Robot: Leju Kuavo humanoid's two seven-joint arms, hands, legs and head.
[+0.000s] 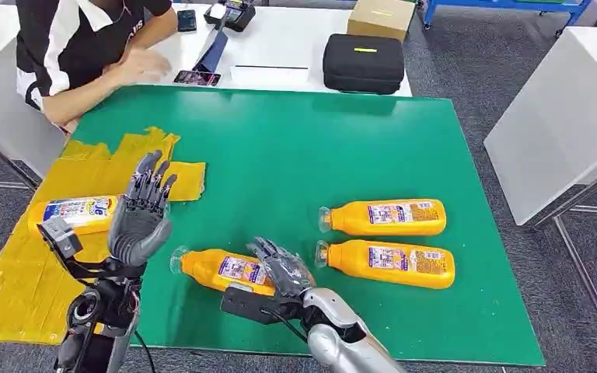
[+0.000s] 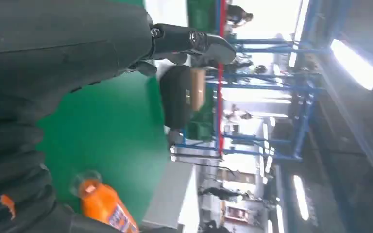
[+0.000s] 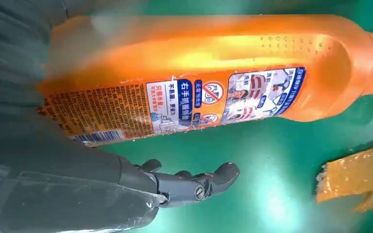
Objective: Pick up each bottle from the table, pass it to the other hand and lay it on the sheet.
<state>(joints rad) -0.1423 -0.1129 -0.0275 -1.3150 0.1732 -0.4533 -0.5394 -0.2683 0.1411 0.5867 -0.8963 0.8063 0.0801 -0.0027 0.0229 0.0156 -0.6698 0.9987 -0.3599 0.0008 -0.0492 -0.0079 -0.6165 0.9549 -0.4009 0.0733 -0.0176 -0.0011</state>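
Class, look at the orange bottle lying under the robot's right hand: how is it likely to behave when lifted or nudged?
The orange bottle lies on its side, so a nudge could perhaps roll it. Its smooth, shiny plastic looks rigid but possibly slippery for the right robot hand. It seems full, so probably fairly heavy.

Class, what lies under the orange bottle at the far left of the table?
The orange plastic bottle lies on the crinkled yellow sheet, which covers the left part of the green table. The raised left hand hides the bottle's right end.
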